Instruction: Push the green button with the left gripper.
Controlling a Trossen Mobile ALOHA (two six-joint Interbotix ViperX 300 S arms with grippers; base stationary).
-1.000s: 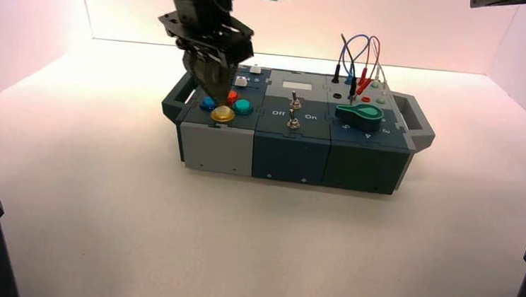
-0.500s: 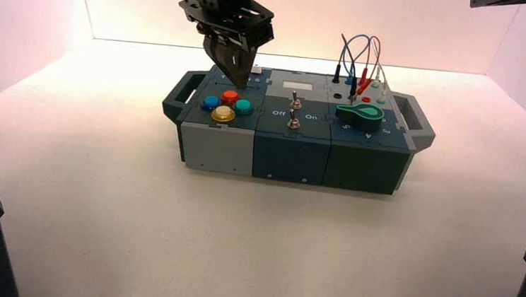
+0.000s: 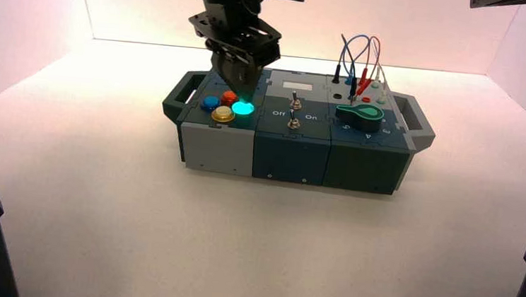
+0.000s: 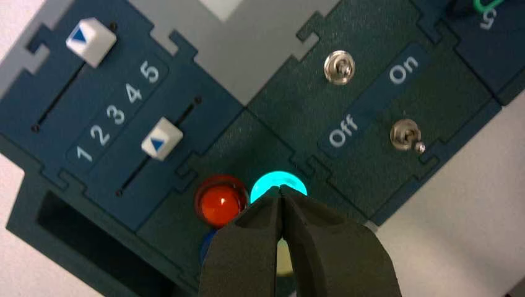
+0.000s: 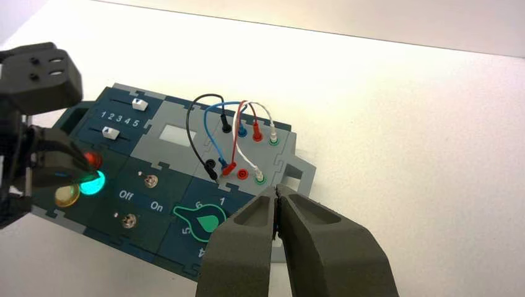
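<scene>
The green button [image 3: 243, 108] glows bright cyan at the right of the four-dome cluster on the box's left module. In the left wrist view it [image 4: 278, 184] shows just past my fingertips. My left gripper [image 3: 240, 90] is shut, its tip [image 4: 282, 192] down on the button's near edge. The green button also glows in the right wrist view [image 5: 91, 183]. The red button [image 4: 220, 202], blue button [image 3: 210, 103] and yellow button [image 3: 223, 114] sit beside it. My right gripper [image 5: 275, 193] is shut and empty, held high over the box's right end, its tip just showing at the top right edge of the high view.
Two white sliders [image 4: 160, 139] sit behind the buttons, beside a scale lettered 1 to 5. Two toggle switches [image 4: 405, 135] with Off and On lettering are in the middle module. A dark green knob [image 3: 359, 114] and plugged wires [image 3: 358, 57] are on the right module.
My left gripper moved right from over the blue and yellow buttons, rose, then came down onto the green button, which now glows cyan.
</scene>
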